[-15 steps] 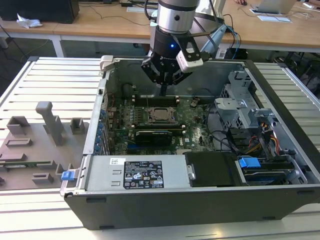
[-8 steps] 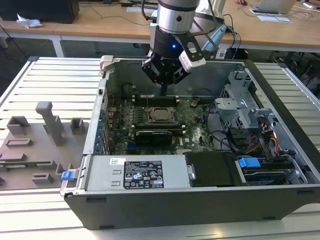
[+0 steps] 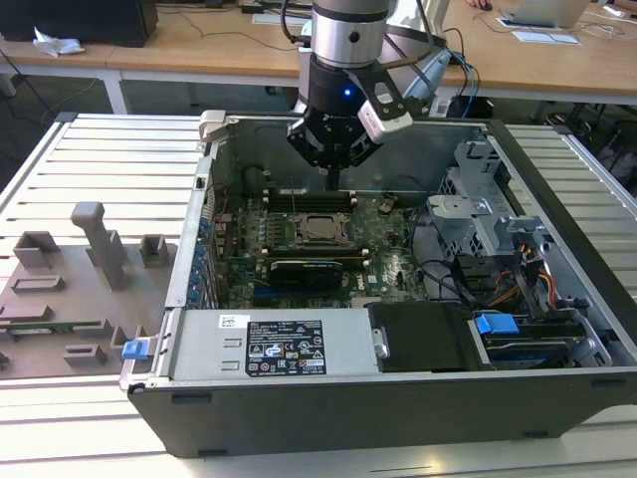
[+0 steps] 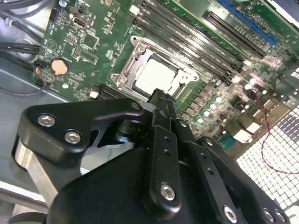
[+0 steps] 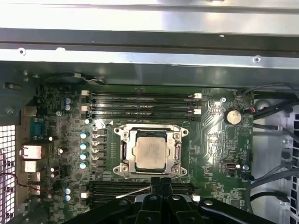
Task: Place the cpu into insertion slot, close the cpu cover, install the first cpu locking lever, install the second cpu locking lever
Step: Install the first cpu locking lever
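Note:
The cpu [image 5: 150, 151] lies flat in the insertion slot [image 5: 122, 169], its pale silvery face showing in both wrist views [image 4: 156, 74]. Around it, the cpu cover [image 5: 178, 150] lies down flat over the socket, its window framing the chip. A thin silvery lever [image 5: 133, 192] juts out at a slant beside the socket edge nearest my fingertips. My gripper [image 5: 161, 182] is shut with nothing between its fingers. In the exterior view my gripper [image 3: 333, 185] hangs a little above the board, just behind the cpu [image 3: 320, 227].
Long black memory slots [image 5: 140, 99] run along both sides of the socket. The open computer case [image 3: 398, 398] has metal walls all round, a silver-grey power supply [image 3: 284, 347] at the front, and drive cages with cables [image 3: 488, 229] at the exterior view's right. Grey fixtures [image 3: 95, 244] stand on the table.

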